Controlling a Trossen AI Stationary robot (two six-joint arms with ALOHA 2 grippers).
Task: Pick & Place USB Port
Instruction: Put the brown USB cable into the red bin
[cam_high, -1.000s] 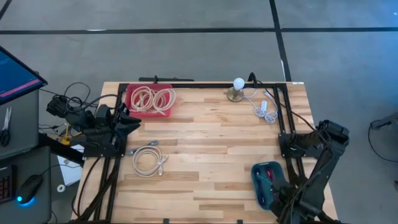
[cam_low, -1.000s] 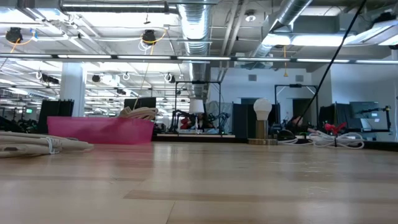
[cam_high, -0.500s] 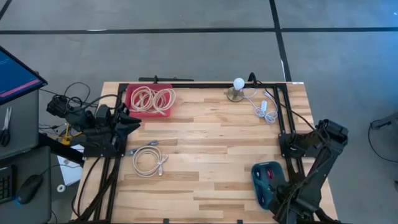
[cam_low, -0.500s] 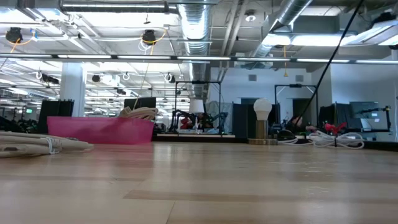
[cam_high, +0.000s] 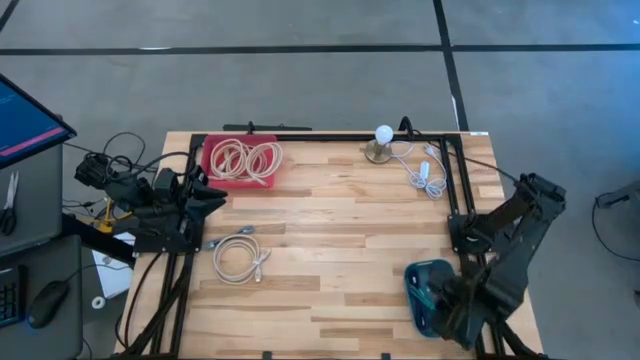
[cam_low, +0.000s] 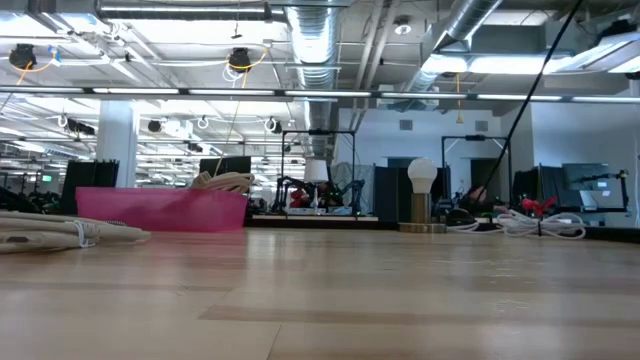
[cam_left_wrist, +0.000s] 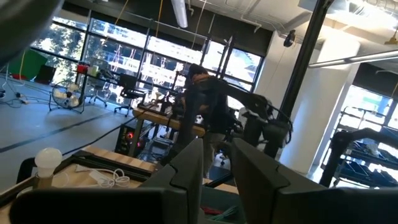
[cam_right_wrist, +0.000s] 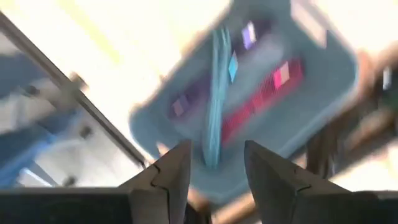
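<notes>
A teal bin (cam_high: 413, 276) stands at the table's near right and has a loose teal strip lying across its inside. Small red (cam_right_wrist: 264, 99) and purple (cam_right_wrist: 249, 34) pieces lie inside it; I cannot tell which of them is the USB port. My right gripper (cam_high: 434, 298) hangs over the bin, pointing down into it. Its fingers are open (cam_right_wrist: 216, 168) with nothing between them. My left gripper (cam_high: 205, 200) waits at the table's left edge, its fingers (cam_left_wrist: 217, 162) a little apart and empty.
A pink bin (cam_high: 242, 160) of coiled cables stands at the far left. A loose white cable coil (cam_high: 240, 258) lies in front of it. At the far edge stand a bulb lamp (cam_high: 383, 140) and a white cord with a plug (cam_high: 425, 172). Bare wood lies mid-table.
My right gripper has shifted from the table's near edge a little toward the far edge. It now covers more of the teal bin, and its arm's elbow has swung farther back. The bin and the cables have stayed in place.
</notes>
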